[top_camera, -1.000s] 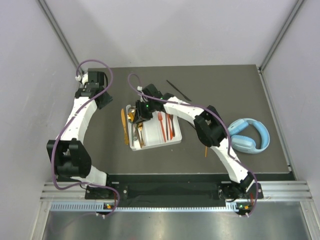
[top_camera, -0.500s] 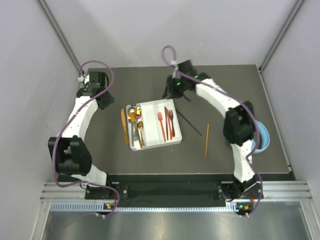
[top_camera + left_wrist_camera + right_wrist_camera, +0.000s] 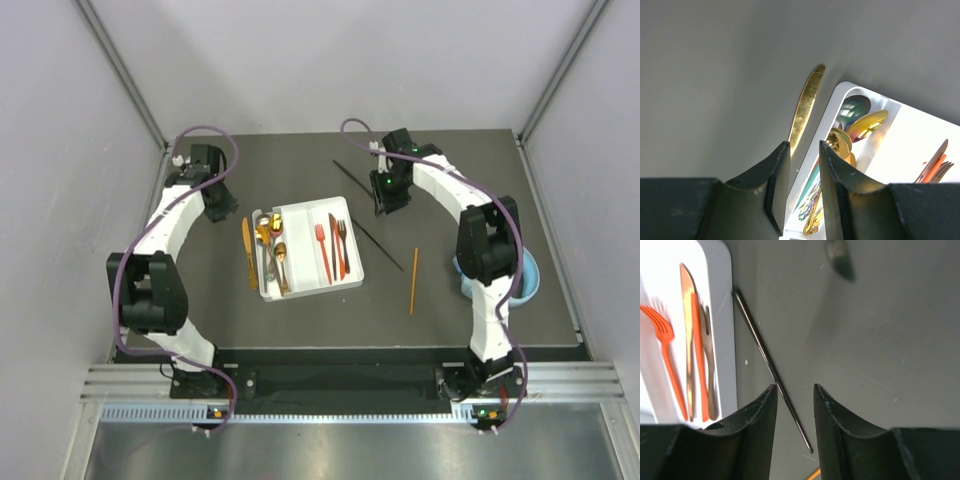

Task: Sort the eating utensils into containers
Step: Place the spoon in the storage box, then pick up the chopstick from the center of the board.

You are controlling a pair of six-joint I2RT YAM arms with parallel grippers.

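The white tray (image 3: 300, 222) holds spoons (image 3: 268, 238) on its left and orange forks and a knife (image 3: 331, 248) on its right. A gold knife (image 3: 247, 252) lies on the table just left of the tray. A black stick (image 3: 378, 243) lies right of it, a second black stick (image 3: 350, 175) behind, and an orange stick (image 3: 414, 281) further right. My left gripper (image 3: 222, 203) is open and empty, above the gold knife (image 3: 805, 107) and the tray's rim (image 3: 832, 112). My right gripper (image 3: 387, 197) is open and empty, above the black stick (image 3: 771, 367).
Light-blue headphones (image 3: 528, 278) lie at the right, mostly hidden behind my right arm. The dark mat (image 3: 470, 200) ends at grey walls at the back and sides. In the right wrist view the tray's right rim (image 3: 722, 315) is close to the stick.
My right gripper has left the tray's spoon side, swung to the back right, and now hangs over the black stick. My left gripper shifted slightly toward the tray.
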